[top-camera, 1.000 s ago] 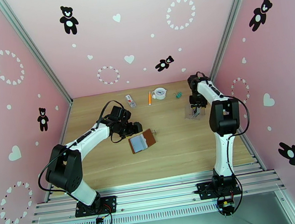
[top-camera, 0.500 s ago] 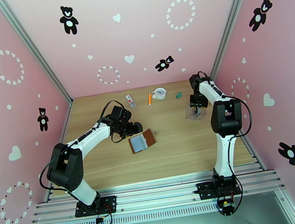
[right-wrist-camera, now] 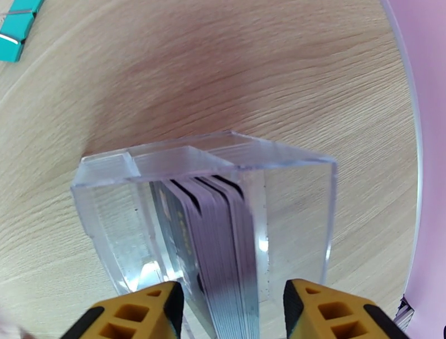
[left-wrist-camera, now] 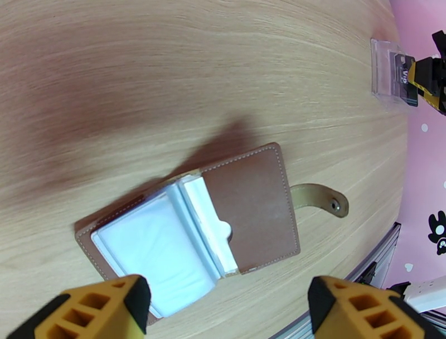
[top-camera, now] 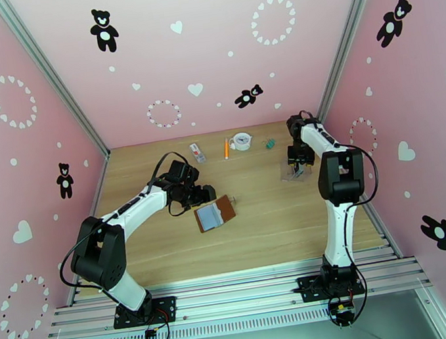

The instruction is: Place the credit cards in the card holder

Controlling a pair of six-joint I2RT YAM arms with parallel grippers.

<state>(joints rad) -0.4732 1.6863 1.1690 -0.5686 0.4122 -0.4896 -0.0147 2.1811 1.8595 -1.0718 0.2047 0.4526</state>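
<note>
Lying open on the wooden table [top-camera: 264,227], near its middle, the brown card holder [top-camera: 215,214] is seen with pale inner pockets facing up and its snap tab [left-wrist-camera: 320,198] stretched out flat to one side. The left gripper [left-wrist-camera: 228,309] is held just above it, its jaws spread wide and nothing held between them. Well apart, by the right wall, the credit cards [right-wrist-camera: 217,234] are stacked upright on edge inside a clear plastic stand [right-wrist-camera: 290,184]. The right gripper [right-wrist-camera: 234,312] is lowered over that stack, its jaws partly apart, with one yellow finger [right-wrist-camera: 139,315] on each side of the cards. Whether the cards are pinched cannot be told. Teal clips [right-wrist-camera: 17,28] are seen on the table beyond the stand.
</note>
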